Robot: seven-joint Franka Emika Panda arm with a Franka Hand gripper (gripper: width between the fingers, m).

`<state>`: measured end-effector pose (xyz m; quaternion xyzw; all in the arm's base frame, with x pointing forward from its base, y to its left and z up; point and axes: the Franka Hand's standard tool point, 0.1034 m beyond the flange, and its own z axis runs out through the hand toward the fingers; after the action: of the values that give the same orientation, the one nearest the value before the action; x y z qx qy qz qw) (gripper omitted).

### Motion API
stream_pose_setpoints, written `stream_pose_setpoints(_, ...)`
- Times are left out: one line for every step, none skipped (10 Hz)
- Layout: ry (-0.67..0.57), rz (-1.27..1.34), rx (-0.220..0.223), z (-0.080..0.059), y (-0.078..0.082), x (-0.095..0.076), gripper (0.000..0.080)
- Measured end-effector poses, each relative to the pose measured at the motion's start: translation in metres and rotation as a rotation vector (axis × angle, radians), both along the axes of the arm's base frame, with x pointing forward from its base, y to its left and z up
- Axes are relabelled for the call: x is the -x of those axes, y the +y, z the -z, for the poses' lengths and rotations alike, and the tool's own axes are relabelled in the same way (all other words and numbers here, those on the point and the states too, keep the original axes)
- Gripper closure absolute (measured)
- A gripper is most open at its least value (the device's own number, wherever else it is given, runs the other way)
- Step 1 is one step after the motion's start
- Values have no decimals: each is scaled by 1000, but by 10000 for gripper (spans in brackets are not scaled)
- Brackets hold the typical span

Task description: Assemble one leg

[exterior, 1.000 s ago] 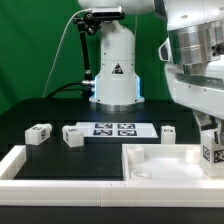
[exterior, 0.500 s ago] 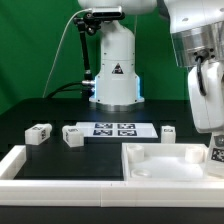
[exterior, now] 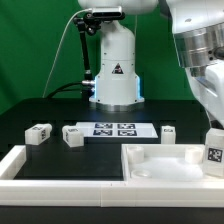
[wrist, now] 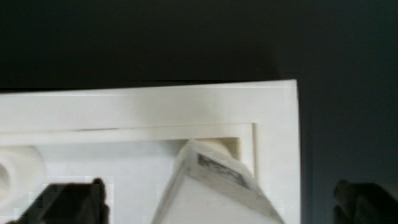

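A leg (exterior: 213, 151), a small white peg with a square tag on its face, stands on the large white recessed panel (exterior: 160, 163) at its corner on the exterior view's right. My gripper (exterior: 213, 120) hangs just above it, open. In the wrist view the leg (wrist: 221, 178) rises between my two dark fingertips (wrist: 68, 205), which stand wide apart and clear of it; the gripper (wrist: 217, 208) holds nothing. Three more legs lie on the black table: two at the exterior view's left (exterior: 39, 133) (exterior: 72, 135) and one behind the panel (exterior: 168, 132).
The marker board (exterior: 112, 129) lies flat behind the panel. A white raised rim (exterior: 20, 163) runs along the table's front and the exterior view's left. The robot's base (exterior: 113, 70) stands at the back centre.
My gripper has opened around the leg at the panel's corner. The leg stays standing there, partly cut off by the exterior view's right edge.
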<state>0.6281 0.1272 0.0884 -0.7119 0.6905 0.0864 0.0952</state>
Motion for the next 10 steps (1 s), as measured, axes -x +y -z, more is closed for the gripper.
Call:
stream_pose_setpoints(-32, -184, 20, -1, 1, 1, 152)
stream_pose_setpoints(-57, -311, 39, -2, 1, 1, 152)
stream_pose_setpoints(-79, -424, 55, -2, 2, 1, 151)
stream_pose_setpoints(-120, -598, 73, -2, 0, 0, 151)
stream_pose_setpoints(-139, -675, 75, -2, 0, 0, 151)
stream_pose_setpoints(-173, -829, 76, -2, -2, -1, 151)
stream_pose_setpoints(-205, -961, 78, -1, -5, -2, 151)
stream_pose_setpoints(-238, -1071, 86, 0, -7, -3, 151)
stream_pose_setpoints(-260, -1170, 87, 1, -10, -2, 151)
stream_pose_setpoints(-268, -1199, 85, 1, -9, -2, 151)
